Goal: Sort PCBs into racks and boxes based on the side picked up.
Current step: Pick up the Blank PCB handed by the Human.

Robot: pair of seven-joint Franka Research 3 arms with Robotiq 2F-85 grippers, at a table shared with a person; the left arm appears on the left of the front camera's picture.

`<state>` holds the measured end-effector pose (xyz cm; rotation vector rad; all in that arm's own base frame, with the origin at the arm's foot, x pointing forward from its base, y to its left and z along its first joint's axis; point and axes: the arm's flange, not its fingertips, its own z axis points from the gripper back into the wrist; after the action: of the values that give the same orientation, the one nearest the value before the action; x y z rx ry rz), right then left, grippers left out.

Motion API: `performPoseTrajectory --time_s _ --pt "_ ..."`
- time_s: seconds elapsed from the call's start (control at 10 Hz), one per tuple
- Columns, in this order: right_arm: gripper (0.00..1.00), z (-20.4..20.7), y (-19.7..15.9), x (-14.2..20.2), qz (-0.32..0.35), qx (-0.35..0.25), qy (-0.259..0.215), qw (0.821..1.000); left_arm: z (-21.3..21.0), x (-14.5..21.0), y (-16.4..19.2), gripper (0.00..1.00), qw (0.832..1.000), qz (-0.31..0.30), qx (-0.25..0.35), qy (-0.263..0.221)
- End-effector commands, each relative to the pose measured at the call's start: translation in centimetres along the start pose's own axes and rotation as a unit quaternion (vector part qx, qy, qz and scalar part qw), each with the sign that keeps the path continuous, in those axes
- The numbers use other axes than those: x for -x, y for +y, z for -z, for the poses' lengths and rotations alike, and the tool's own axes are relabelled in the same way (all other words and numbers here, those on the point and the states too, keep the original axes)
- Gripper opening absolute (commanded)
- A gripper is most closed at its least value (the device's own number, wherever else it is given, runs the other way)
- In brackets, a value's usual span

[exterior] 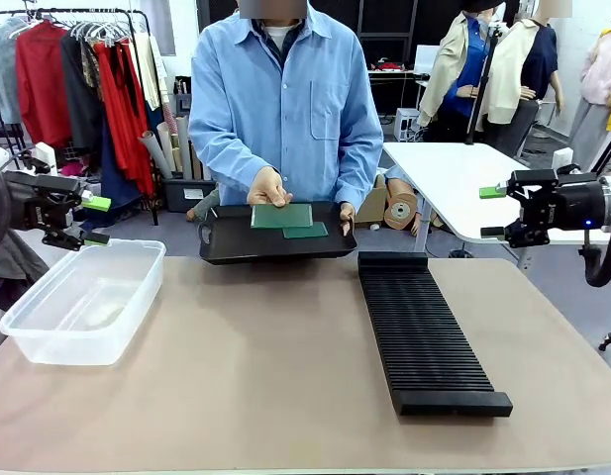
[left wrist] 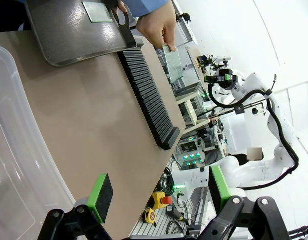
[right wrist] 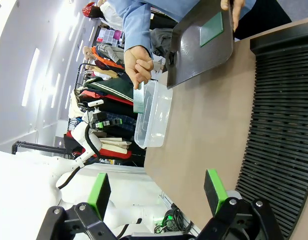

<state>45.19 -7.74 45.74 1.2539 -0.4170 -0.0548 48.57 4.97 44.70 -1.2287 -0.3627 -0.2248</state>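
Front view: the left gripper (exterior: 95, 220) and right gripper (exterior: 493, 212) are held wide open and empty beside the table (exterior: 236, 376), apparently ready for a handover. One circuit board (exterior: 281, 216) is held by a person's hand (exterior: 268, 186) over the black tray (exterior: 226, 247), where a second board (exterior: 307, 231) lies. The rack (exterior: 424, 336) and clear tub (exterior: 77, 297) are set nearby for sorting.

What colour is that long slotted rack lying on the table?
The rack is black all over, clearest in the front view.
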Motion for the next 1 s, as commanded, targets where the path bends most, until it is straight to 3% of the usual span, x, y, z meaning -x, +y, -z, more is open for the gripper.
performPoseTrajectory --time_s 0.0,0.2,0.4,0.9 --pt "1.00 0.0 0.2 0.0 -0.002 0.004 0.001 1.000 0.0 -0.1 -0.2 1.00 1.000 -0.006 -0.001 -0.003" --pt "1.00 0.0 0.0 0.0 0.000 0.000 0.000 1.000 0.0 -0.1 -0.2 1.00 1.000 -0.006 -0.001 -0.003" --pt "1.00 1.2 -0.7 -1.0 -0.002 -0.020 0.029 0.999 0.0 -0.1 -0.2 1.00 1.000 -0.006 -0.001 -0.003" --pt "1.00 5.5 -3.0 -3.4 -0.004 -0.049 0.047 0.998 0.0 -0.1 -0.2 1.00 1.000 -0.006 -0.001 -0.003"
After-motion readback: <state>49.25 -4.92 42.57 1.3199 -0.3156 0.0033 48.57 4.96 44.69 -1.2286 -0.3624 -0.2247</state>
